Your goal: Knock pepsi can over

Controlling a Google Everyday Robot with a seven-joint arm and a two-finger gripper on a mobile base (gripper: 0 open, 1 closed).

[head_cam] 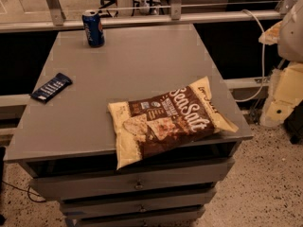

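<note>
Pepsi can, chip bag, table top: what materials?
Pepsi can: metal likely, glossy blue, silver rim. Chip bag: crinkled plastic film, apparently, slight sheen. Table top: matte grey, painted metal or laminate; unclear. Gripper: right edge, off the table.

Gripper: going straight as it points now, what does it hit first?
Likely the floor: the gripper, seemingly the pale shape at the right edge, points mostly down, beside the table. The pepsi can stands far off, back left.

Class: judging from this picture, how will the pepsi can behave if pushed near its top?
Standing upright and narrow, the pepsi can likely tips easily. Being round, it may then roll on the flat table. The hand sits off the table's right edge, far from it.
</note>
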